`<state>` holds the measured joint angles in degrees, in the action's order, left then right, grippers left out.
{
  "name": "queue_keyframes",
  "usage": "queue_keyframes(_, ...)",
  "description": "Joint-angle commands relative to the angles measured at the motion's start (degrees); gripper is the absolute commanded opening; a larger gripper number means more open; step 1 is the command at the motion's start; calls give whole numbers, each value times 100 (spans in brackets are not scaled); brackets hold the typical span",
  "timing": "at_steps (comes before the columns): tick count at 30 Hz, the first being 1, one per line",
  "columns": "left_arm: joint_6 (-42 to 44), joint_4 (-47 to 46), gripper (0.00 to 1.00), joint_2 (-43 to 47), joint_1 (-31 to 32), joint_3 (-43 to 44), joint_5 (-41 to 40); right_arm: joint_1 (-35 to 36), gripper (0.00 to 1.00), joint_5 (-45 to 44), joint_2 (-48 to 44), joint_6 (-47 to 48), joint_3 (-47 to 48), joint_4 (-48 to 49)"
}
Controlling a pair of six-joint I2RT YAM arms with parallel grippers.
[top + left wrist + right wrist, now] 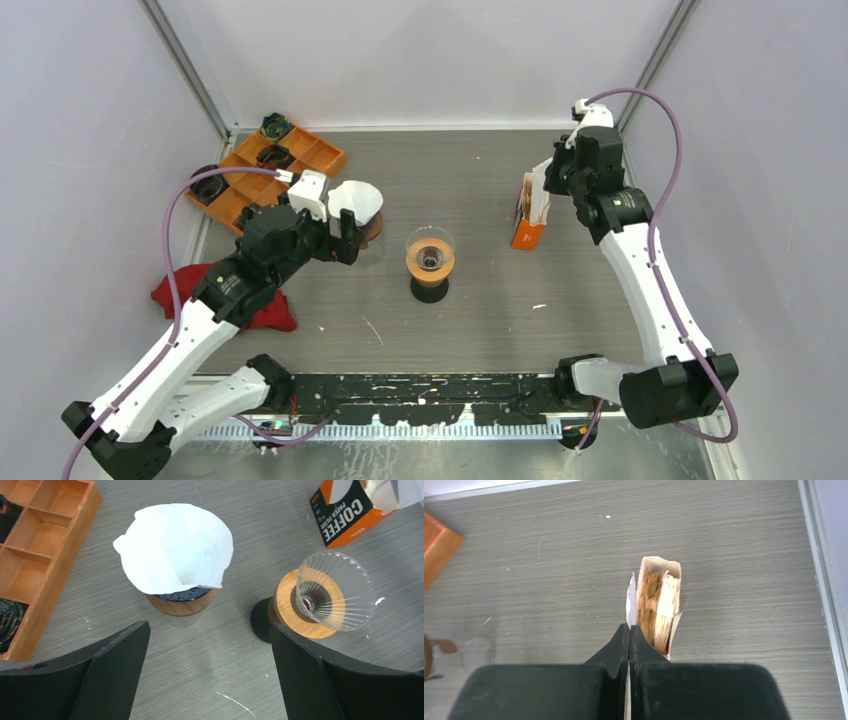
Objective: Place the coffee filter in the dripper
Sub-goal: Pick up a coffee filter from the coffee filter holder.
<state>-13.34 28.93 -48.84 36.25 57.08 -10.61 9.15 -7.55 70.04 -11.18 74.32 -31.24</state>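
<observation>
A white paper coffee filter (175, 547) sits opened out on a dark dripper with a wooden base (181, 602); it also shows in the top view (356, 201). My left gripper (210, 647) is open and empty, just short of that dripper, above the table. A clear ribbed glass dripper with a wooden collar (330, 597) stands to its right, mid-table (430, 256), with nothing in it. My right gripper (629, 626) is shut on a thin white flap (630, 595) at the open mouth of the orange coffee filter box (528, 232), which holds a stack of filters (659, 605).
An orange wooden compartment tray (300, 160) with dark items lies at the back left, also in the left wrist view (45, 555). A red cloth (190, 290) lies under my left arm. Side walls close the table left and right.
</observation>
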Motion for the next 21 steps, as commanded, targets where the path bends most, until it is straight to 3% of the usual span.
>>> queue_keyframes(1, -149, -372, 93, -19, -31, 219, 538, -19, 1, 898, -421, 199, 433, -242)
queue_keyframes(11, -574, -215, 93, -219, -32, 637, 1440, -10, 1, 2432, -1028, 412, 501, -453)
queue_keyframes(21, -477, -290, 93, -733, -32, 1006, 2442, 18, 1, 3978, -1222, 743, 538, -409)
